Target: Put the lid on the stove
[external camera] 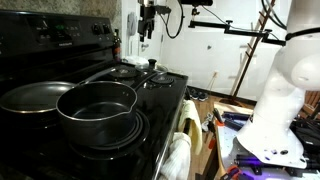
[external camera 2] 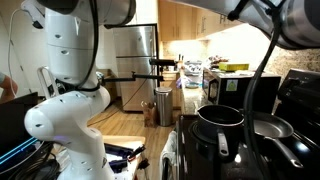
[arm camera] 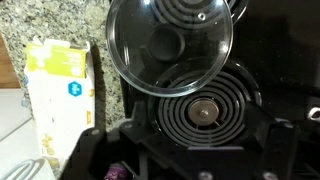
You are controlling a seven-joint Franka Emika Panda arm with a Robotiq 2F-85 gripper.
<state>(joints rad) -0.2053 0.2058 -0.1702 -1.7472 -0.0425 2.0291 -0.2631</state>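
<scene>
The wrist view cuts off the far rim of the lid (arm camera: 170, 45) and my fingertips, but my jaws look spread and empty. The lid lies on the stove (arm camera: 255, 60) over a burner. Only an exterior view shows my gripper (external camera: 147, 28) hanging well above it, behind the pot (external camera: 97, 108).

place: home kitchen | signs: black stove (external camera: 60, 35), pot (external camera: 97, 108), frying pan (external camera: 35, 97) | steel fridge (external camera 2: 135, 60), wooden cabinets (external camera 2: 185, 25) | granite counter (arm camera: 50, 20)

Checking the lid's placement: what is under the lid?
Through the lid glass, a coil burner and black stove top show. The knob hides whatever is directly beneath it.
</scene>
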